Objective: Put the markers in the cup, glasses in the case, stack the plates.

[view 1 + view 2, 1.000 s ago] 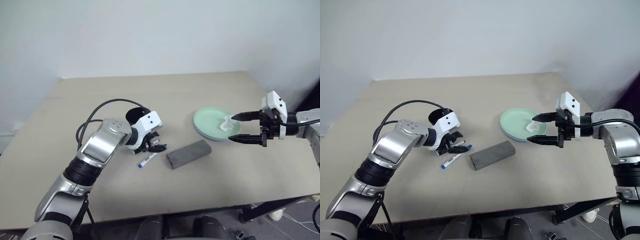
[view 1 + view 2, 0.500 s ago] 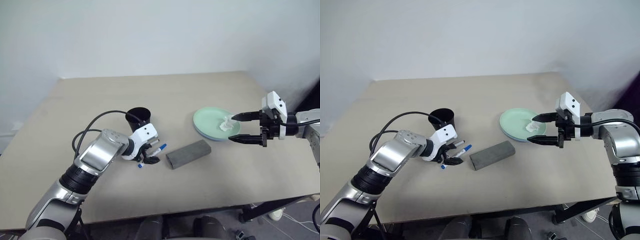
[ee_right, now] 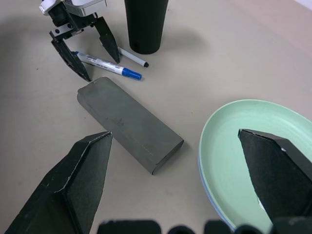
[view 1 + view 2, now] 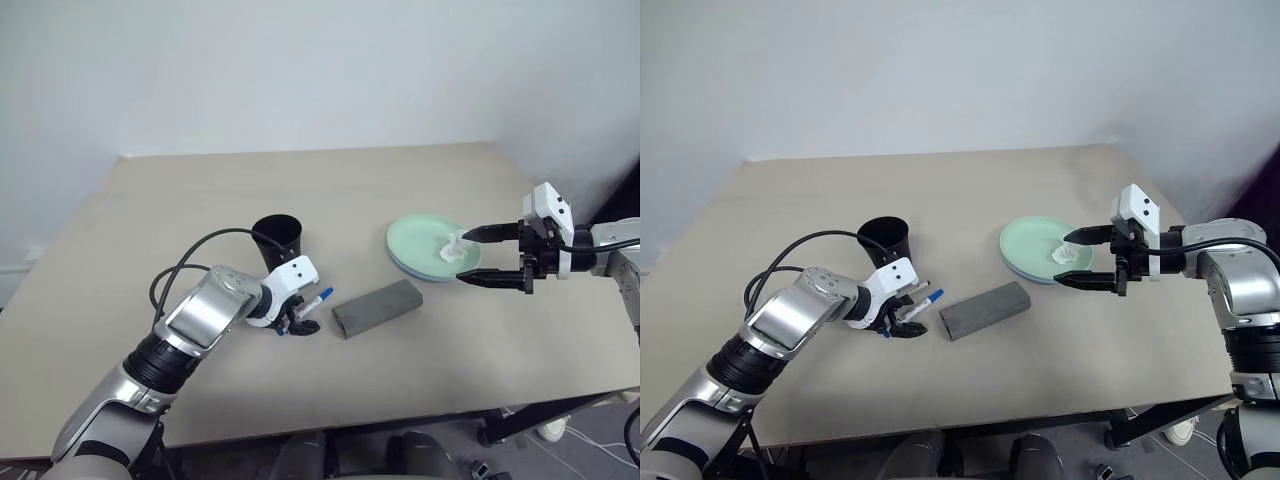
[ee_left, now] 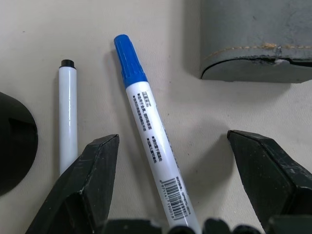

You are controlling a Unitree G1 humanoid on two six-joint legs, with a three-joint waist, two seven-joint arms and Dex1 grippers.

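Plates point(image 4: 420, 240) stacked, tissue point(image 4: 452, 247) on top. Markers – blue point(image 5: 152, 139) & black point(image 5: 68, 114) – lie on table beside cup point(image 4: 278, 238), none in yet. Left claw point(image 5: 175, 187) part open astride blue, holding nothing. Right claw point(image 4: 480, 256) open, empty. Case point(image 4: 377, 307) shut – glasses unseen.

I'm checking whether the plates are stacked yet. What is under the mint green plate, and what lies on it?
A light blue plate shows as a thin rim beneath the mint green plate; the rest of it is covered. A crumpled white tissue lies on top.
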